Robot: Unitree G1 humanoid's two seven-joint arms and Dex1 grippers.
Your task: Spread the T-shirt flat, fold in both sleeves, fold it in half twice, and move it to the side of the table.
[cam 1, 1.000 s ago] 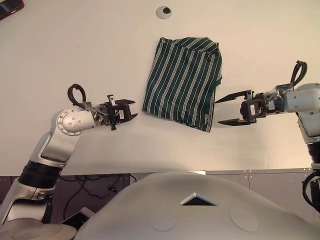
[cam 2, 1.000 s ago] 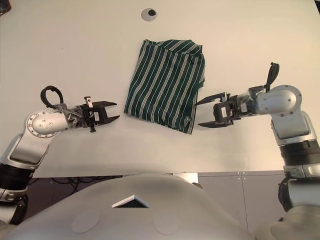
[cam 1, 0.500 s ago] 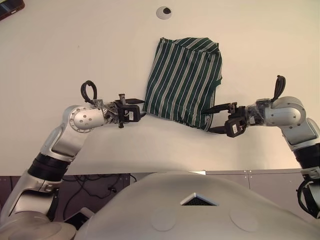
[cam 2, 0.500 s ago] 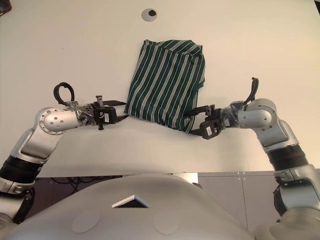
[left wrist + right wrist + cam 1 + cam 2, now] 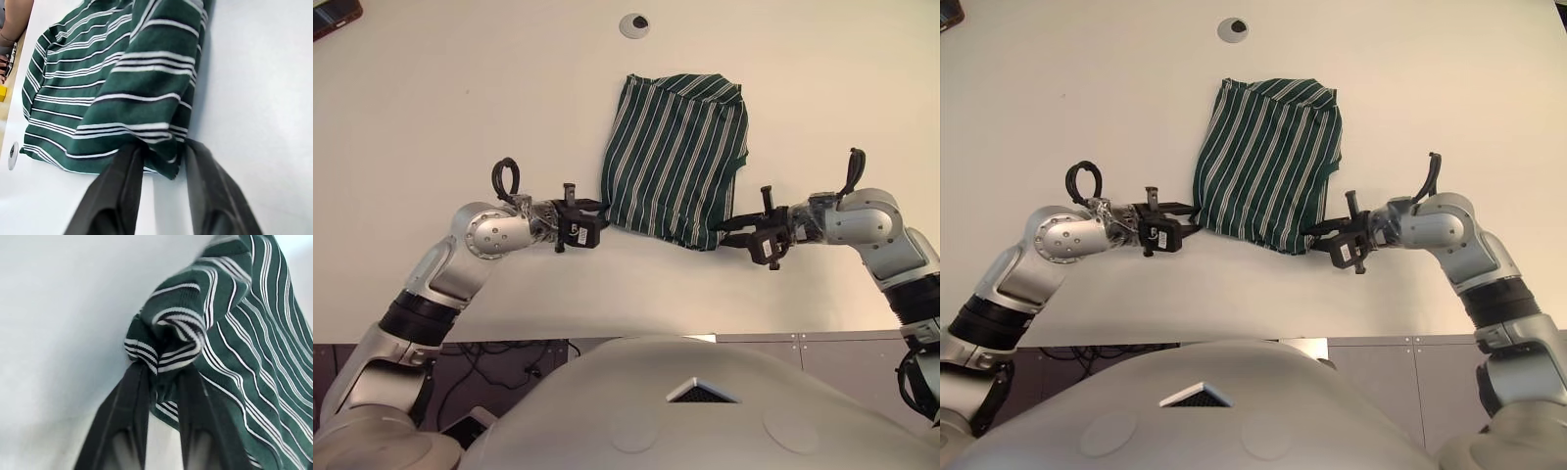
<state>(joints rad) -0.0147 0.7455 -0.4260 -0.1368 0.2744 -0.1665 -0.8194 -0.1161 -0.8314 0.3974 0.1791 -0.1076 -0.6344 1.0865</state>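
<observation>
T-shirt (image 5: 675, 157) near corners pinched, left tool (image 5: 598, 215), right tool (image 5: 726, 233)

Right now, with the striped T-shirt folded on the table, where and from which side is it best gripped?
By the two near-edge corners of the T-shirt: left gripper low from the left, right gripper from the right, along the table. It lies flat in layers, so only corners give a pinch through all; both grippers are shut there.
</observation>
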